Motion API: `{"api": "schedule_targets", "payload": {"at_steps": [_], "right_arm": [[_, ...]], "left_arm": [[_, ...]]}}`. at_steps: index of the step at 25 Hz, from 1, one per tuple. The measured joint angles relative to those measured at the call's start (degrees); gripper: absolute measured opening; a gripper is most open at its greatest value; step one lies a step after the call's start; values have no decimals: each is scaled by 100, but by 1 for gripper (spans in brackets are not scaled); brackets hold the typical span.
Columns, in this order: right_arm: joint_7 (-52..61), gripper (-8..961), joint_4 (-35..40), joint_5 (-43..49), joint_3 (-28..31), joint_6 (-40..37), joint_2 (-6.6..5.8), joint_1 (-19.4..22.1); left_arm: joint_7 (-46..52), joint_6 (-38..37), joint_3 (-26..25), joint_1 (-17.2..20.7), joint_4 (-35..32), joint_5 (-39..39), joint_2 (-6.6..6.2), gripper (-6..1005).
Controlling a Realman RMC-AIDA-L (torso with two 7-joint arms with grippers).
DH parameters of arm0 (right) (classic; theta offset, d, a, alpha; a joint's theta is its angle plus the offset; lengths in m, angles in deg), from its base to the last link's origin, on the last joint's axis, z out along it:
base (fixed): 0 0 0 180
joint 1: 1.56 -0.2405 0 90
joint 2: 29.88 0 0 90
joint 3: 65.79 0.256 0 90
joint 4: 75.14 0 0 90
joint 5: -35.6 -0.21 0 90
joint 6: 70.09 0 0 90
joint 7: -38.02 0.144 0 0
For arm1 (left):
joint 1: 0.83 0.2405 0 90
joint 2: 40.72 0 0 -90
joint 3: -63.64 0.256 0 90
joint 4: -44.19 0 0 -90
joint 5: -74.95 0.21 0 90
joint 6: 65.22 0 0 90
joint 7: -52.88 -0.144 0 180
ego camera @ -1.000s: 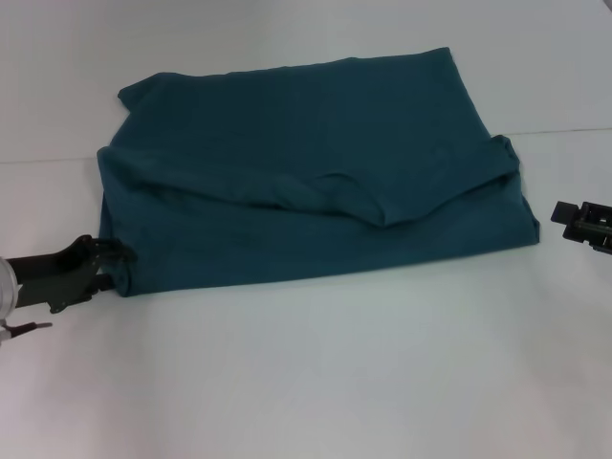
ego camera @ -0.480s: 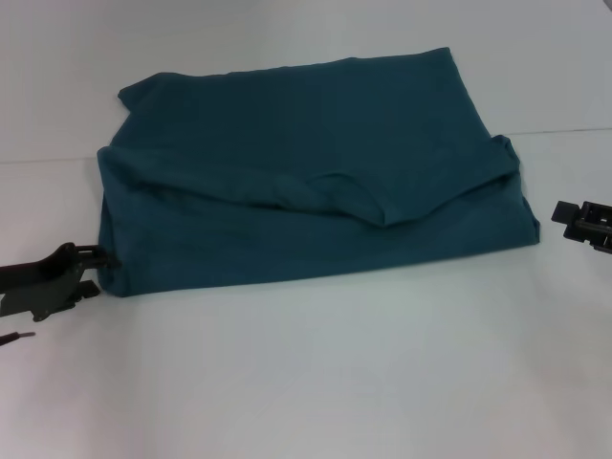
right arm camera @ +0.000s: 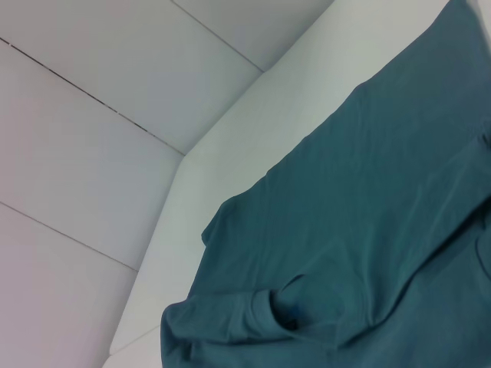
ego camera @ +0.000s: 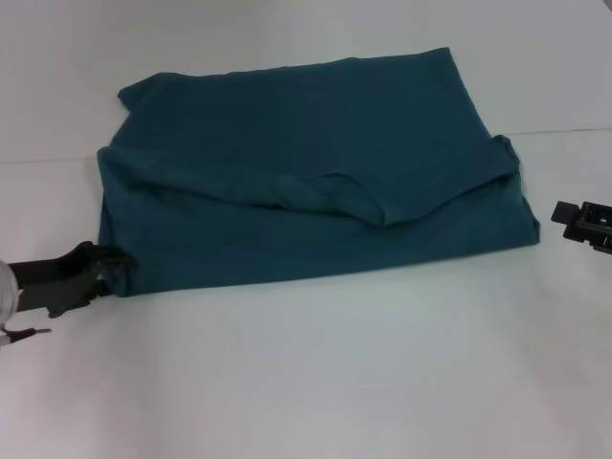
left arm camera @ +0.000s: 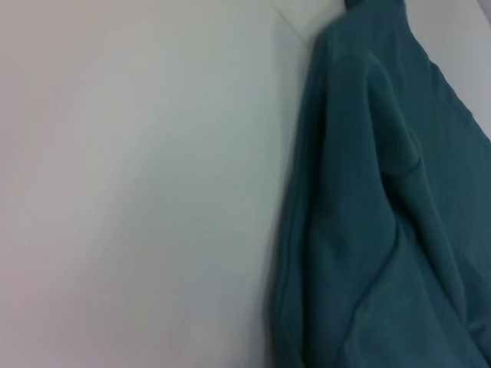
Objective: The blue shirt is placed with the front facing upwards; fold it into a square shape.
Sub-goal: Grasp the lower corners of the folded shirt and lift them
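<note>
Now the blue shirt (ego camera: 306, 172) is seen lying folded on the white table (ego camera: 316, 382), a bulky rectangle with a ridge of bunched cloth across its middle. The left gripper (ego camera: 107, 269) is held low at the shirt's near left corner, its dark fingers touching the cloth there; whether that corner is actually pinched cannot be told. In the left wrist view the shirt's layered edge (left arm camera: 368, 230) is shown close by, with bare tabletop alongside. The right gripper (ego camera: 585, 221) is parked off the shirt's right edge, clear of the fabric, and how wide it stands cannot be made out. From its wrist camera the shirt (right arm camera: 360, 230) is seen spread across the table.
</note>
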Motion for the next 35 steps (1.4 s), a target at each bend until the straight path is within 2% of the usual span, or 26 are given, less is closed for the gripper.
{"api": "schedule_targets", "payload": {"at_steps": [5,17,22,28,35], "right_arm": [[0,583,0,0,14,-28,-9,-1],[0,583,0,0,161,-89,-21,33],[0,583,0,0,163,-89,-21,33],[0,583,0,0,163,-88,-21,34],[0,583,0,4,163,-88,-20,38]], "left_arm": [[18,50,146,-145,107,10,-33,426],[183,15,205,-154,-34,237,-41,383],[273,21,210,-165,-57,399,-44,152],[266,-14,180,-136,-65,382,-47,-4],[31,-195,196,-117,-189,454,-64,19]]}}
